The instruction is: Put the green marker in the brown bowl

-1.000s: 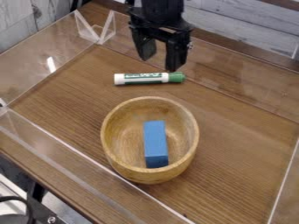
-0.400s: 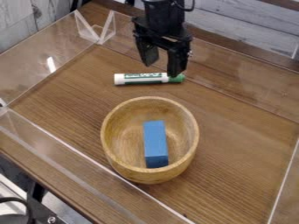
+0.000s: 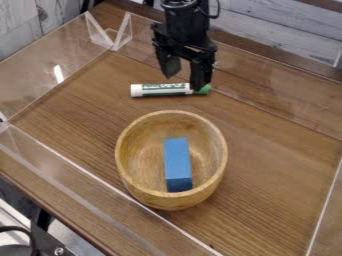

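Above the green marker (image 3: 160, 90), beyond the brown bowl (image 3: 171, 159), fingers (image 3: 202, 76) spread wide.

Lettering marks the marker's (image 3: 162, 90) green label — too small to read.

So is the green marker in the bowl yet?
Not yet. The green marker lies on the table, outside the brown bowl. The open gripper is right by it but isn't holding it. Grabbing, carrying and dropping it in are all left. Only the blue block is in the bowl.
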Robot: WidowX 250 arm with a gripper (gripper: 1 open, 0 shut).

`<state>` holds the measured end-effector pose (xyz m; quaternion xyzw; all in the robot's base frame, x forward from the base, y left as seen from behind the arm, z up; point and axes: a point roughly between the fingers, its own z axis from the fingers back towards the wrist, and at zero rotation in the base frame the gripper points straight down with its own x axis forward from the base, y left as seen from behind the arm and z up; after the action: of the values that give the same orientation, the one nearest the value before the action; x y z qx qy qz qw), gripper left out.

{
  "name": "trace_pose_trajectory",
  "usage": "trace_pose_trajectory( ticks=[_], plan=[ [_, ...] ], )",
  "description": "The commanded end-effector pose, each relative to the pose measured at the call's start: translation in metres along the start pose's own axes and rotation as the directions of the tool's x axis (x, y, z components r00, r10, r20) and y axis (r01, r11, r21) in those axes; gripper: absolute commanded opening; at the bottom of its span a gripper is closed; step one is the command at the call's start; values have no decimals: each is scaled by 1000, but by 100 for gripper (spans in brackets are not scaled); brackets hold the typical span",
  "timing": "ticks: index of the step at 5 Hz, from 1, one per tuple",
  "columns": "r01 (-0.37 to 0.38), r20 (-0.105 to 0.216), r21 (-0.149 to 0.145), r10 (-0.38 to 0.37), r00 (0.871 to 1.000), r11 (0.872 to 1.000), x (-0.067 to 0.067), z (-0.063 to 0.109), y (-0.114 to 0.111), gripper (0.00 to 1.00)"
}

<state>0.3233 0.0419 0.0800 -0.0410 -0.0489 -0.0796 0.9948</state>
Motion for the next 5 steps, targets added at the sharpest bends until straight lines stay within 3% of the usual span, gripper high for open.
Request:
trace_pose_trajectory(
  ticks=[1,5],
  plan=[
    [-5,61,24,3,998,1000,12,13,9,100],
    [-17,61,31,15,998,999,10,8,19,100]
  ],
)
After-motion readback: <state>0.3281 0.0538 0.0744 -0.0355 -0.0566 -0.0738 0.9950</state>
